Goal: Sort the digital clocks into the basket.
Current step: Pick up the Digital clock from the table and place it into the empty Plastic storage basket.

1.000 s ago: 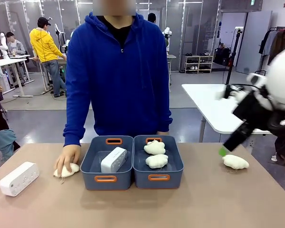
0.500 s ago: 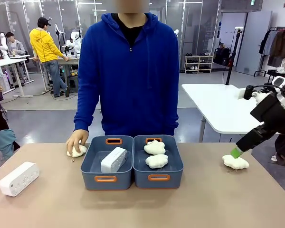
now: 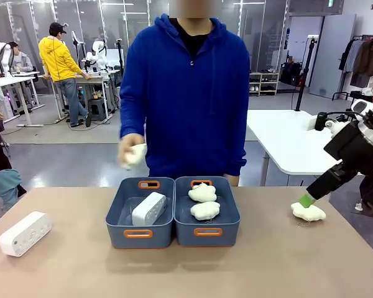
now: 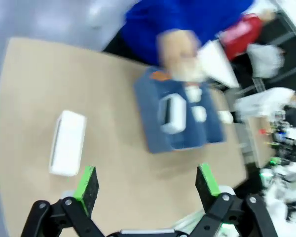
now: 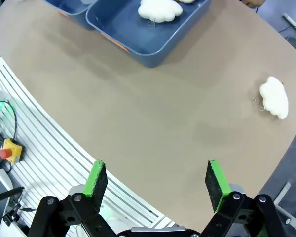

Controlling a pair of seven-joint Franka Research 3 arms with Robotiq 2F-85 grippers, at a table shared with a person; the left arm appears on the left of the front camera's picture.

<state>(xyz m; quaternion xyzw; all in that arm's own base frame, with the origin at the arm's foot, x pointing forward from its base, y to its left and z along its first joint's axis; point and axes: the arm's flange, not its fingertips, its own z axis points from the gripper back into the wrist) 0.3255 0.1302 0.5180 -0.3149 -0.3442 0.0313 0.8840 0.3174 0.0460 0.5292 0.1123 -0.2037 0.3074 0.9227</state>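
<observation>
You are looking at two white digital clocks: one clock (image 3: 149, 208) is lying in the left basket (image 3: 115, 239), and the other clock (image 3: 25, 233) is sitting on the table (image 3: 267, 267). Two blue-grey baskets are standing there, counting the right basket (image 3: 229, 239). Four cream cloud-shaped soft items are showing: a rear cloud (image 3: 202, 193) and a front cloud (image 3: 205, 210) in the right basket, a third cloud (image 3: 308, 212) on the table, and a fourth cloud (image 3: 134, 155) with the person (image 3: 186, 93).

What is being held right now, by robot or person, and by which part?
The left gripper and right gripper are open, empty. The person's hand grips a cream cloud-shaped item; which part is too blurred to tell.
</observation>
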